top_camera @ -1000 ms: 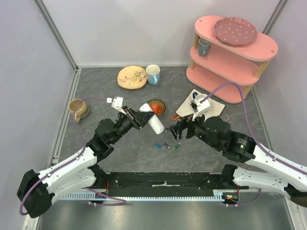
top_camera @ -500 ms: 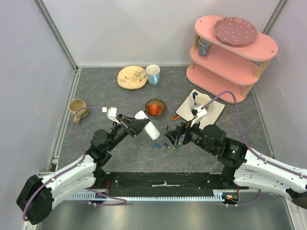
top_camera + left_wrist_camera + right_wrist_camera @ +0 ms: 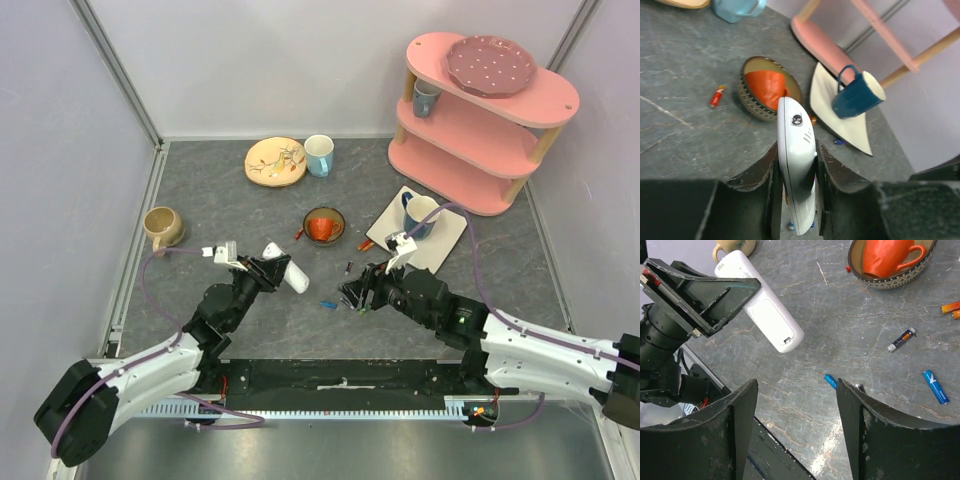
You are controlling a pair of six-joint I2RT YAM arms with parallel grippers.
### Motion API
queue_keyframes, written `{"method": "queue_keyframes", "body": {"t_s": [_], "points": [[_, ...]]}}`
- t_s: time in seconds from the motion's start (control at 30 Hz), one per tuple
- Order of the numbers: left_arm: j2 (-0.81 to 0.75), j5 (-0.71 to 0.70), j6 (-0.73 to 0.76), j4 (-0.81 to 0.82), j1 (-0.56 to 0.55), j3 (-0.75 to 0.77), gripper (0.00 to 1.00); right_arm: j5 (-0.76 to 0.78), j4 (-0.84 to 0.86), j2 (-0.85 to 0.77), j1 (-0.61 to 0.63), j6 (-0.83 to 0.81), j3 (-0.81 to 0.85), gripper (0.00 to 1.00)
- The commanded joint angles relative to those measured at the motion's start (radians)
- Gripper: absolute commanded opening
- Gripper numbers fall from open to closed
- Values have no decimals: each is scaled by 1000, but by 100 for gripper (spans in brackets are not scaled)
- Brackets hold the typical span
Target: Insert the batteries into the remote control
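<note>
The white remote control (image 3: 293,276) is held off the table, my left gripper (image 3: 272,268) shut on it. In the left wrist view the remote control (image 3: 796,150) stands on edge, clamped between both fingers (image 3: 765,175). The right wrist view shows its back (image 3: 767,312) with the cover in place. My right gripper (image 3: 355,292) hovers low over the batteries, open (image 3: 796,385) and holding nothing. A blue battery (image 3: 830,381) lies just inside its right finger. A dark battery (image 3: 902,340) and another blue battery (image 3: 935,386) lie further right. A blue battery (image 3: 328,303) shows from above.
A bowl (image 3: 337,222) holding an orange cup stands behind the batteries. A blue mug (image 3: 420,215) sits on a white plate (image 3: 450,235). The pink shelf (image 3: 480,110) fills the back right. A beige mug (image 3: 160,225), a patterned plate (image 3: 275,160) and a light blue mug (image 3: 319,154) stand further off.
My left arm has drawn back toward the near left, carrying the remote control. My right gripper has come nearer and lower over the batteries, its jaws somewhat narrower.
</note>
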Motion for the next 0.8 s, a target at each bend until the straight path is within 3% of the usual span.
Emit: {"method": "queue_keyframes", "body": {"t_s": [0.0, 0.27, 0.4, 0.5, 0.63, 0.77], "points": [[78, -136, 67, 224, -13, -21, 2, 21, 101, 49, 0, 15, 13, 70], [207, -115, 81, 300, -17, 16, 2, 31, 115, 153, -3, -34, 51, 66], [177, -58, 74, 236, -19, 55, 2, -17, 119, 190, -2, -109, 82, 88], [149, 16, 41, 93, -19, 108, 2, -97, 95, 228, -5, -206, 135, 95], [151, 123, -14, -42, -19, 176, 2, -108, 35, 267, -2, -295, 203, 98], [137, 152, -49, -45, -19, 171, 2, -84, -14, 283, -2, -387, 250, 98]]}}
